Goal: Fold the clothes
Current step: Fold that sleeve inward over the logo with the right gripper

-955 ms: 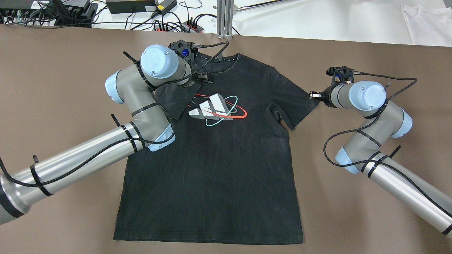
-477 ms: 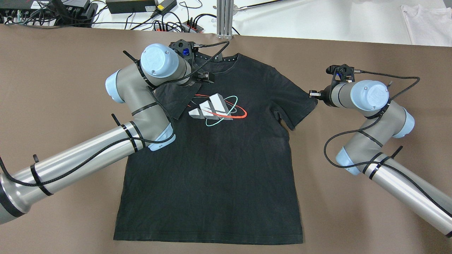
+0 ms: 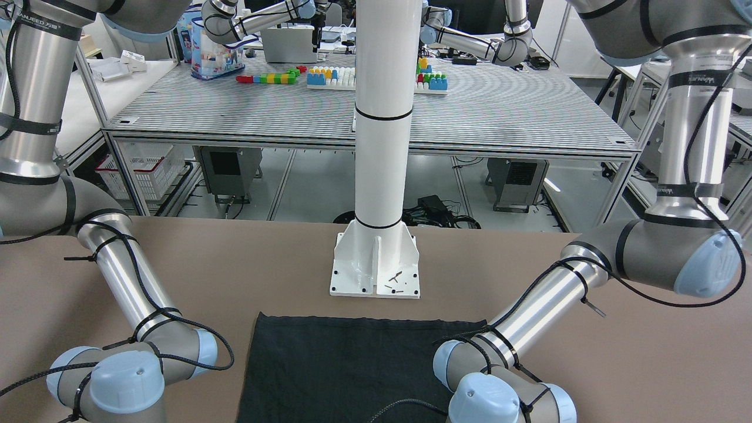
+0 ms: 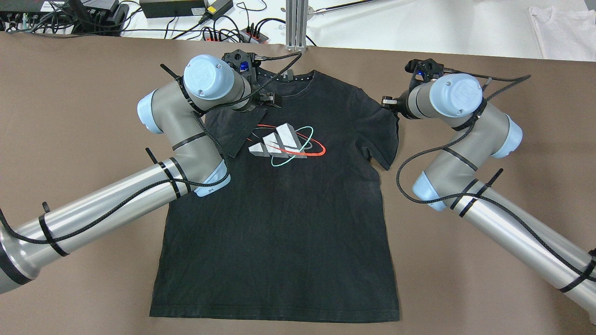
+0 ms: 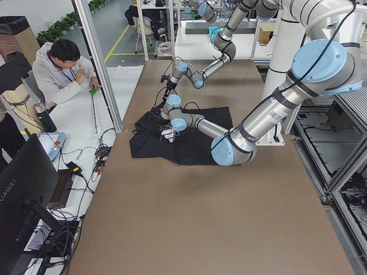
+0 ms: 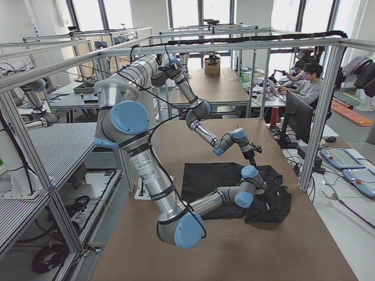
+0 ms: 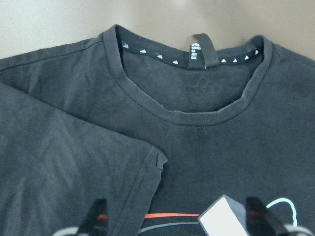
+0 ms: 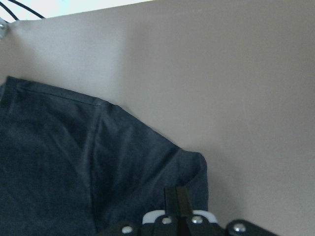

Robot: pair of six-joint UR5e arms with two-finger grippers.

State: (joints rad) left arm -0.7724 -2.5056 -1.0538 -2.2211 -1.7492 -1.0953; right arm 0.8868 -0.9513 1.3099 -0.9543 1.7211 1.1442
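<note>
A black cloth (image 3: 346, 364) is lying flat on the brown table (image 3: 646, 352), near the base of the white pillar (image 3: 380, 147), with a strip of table showing between them. The left arm (image 3: 540, 299) is reaching down over the cloth's edge on the view's right. The right arm (image 3: 126, 282) is bending just beside the opposite edge. Behind, coloured blocks (image 3: 332, 76) are sitting on a grey striped table (image 3: 499, 106).

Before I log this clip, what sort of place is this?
Probably a robotics lab: other grey robot arms work over a slatted metal bench with coloured toy bricks, and a seated person sits by monitors beside the brown table with the black printed T-shirt.
</note>
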